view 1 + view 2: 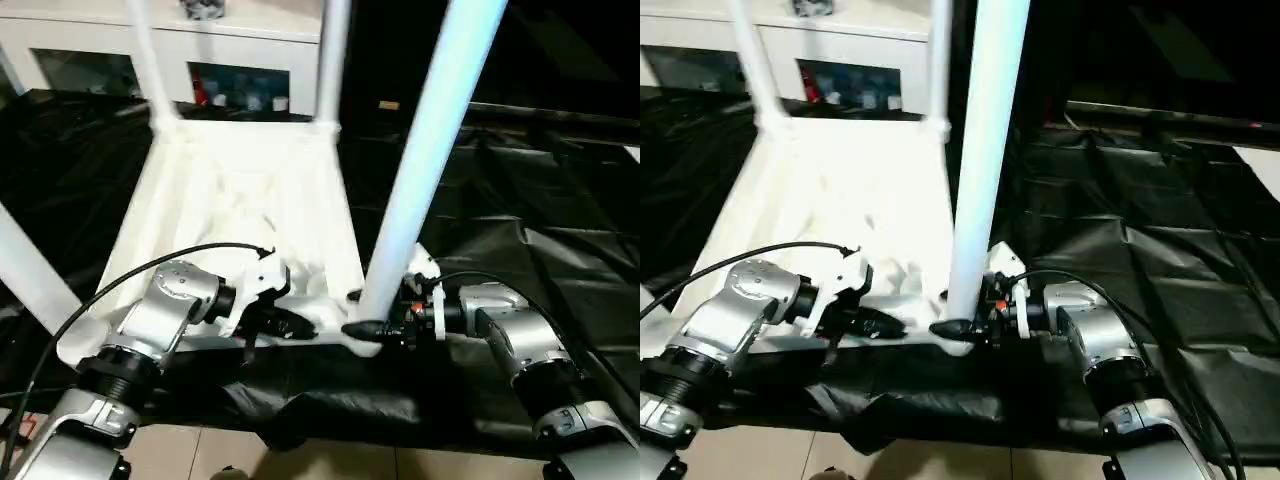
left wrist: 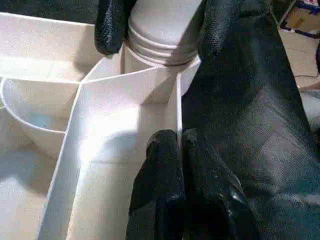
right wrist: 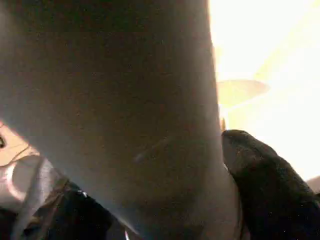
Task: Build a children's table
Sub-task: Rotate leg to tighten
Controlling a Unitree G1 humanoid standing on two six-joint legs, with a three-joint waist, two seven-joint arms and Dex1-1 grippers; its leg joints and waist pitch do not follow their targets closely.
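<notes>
White plastic dominates my head cameras: the children's table (image 1: pixel 240 190) lies upside down on a desk (image 1: pixel 560 250) draped in black sheeting, ribbed underside facing up, with its legs standing upward from the corner sockets.

At far left, one leg (image 1: pixel 30 270) slants up from the near left corner. My left tool (image 1: pixel 283 325) rests at the near edge of the top, and my left wrist camera shows its two black fingers (image 2: pixel 165 190) pressed together on a thin upright rib (image 2: pixel 178 110) of the underside, pinching it. Beyond that rib in the same view sits the round socket at the near right corner, with the ridged base of a leg seated in it.

Further back, two more legs (image 1: pixel 150 60) rise from the far corners, in front of a white cabinet (image 1: pixel 240 50) with glass doors.

Moving right, the nearest leg (image 1: pixel 425 150) stands tall from the near right corner socket. My right tool (image 1: pixel 375 325) is at its foot, black fingers spread to either side of the tube just above the socket. From my right wrist camera the tube fills the space between the fingers (image 3: pixel 265 185), and one fingertip lies against its side; I read this as a wide clasp around the leg's base.
</notes>
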